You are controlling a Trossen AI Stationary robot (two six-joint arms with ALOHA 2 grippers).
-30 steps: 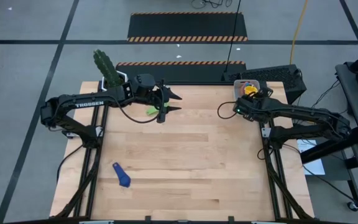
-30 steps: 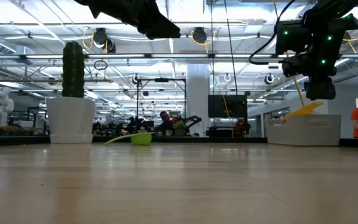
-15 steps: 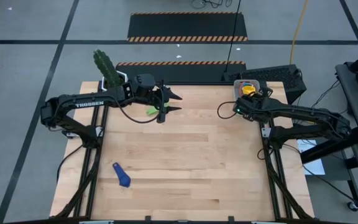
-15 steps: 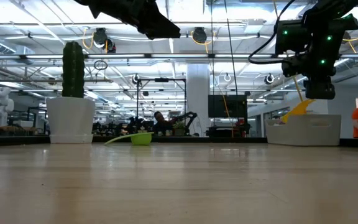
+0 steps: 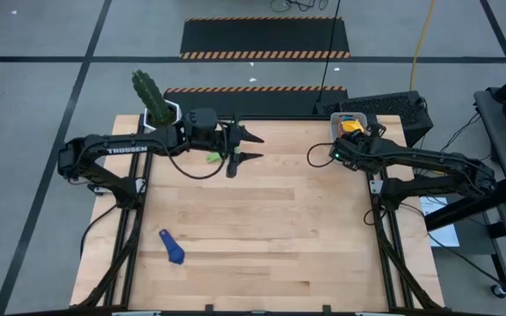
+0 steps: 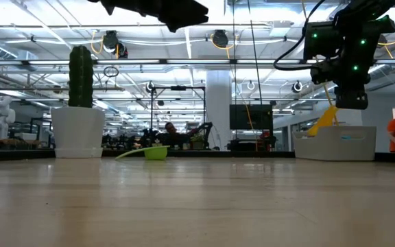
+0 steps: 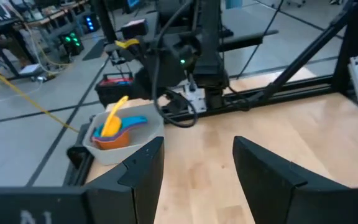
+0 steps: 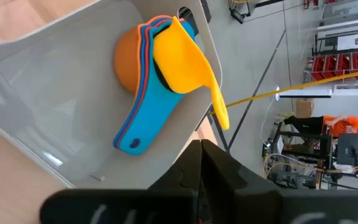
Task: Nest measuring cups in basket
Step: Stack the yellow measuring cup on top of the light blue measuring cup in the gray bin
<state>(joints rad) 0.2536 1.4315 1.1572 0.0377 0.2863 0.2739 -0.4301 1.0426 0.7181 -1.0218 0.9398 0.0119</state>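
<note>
The grey-blue basket stands at the table's far right corner. In it lies a nest of orange, red and light blue measuring cups. A yellow cup sits tilted on top, its handle slanting up over the rim. My right gripper hangs shut just above that handle. My left gripper is open and empty above the far middle of the table, beside a green cup that rests on the wood. A dark blue cup lies at the near left. My right gripper's shut fingertips stand right by the free end of the yellow cup's handle, coming down at a slant from the near side. Whether they touch it, I cannot tell. The cup rests in the nest.
A white pot with a green cactus stands at the far left corner, also in the low view. A black box sits behind the basket. Bare wood stretches across the middle and near right of the table.
My left gripper has shifted a little toward the table's right edge and tipped its fingers upward, staying open. The yellow cup's handle has swung from a shallow slant to a steeper one above the basket rim.
</note>
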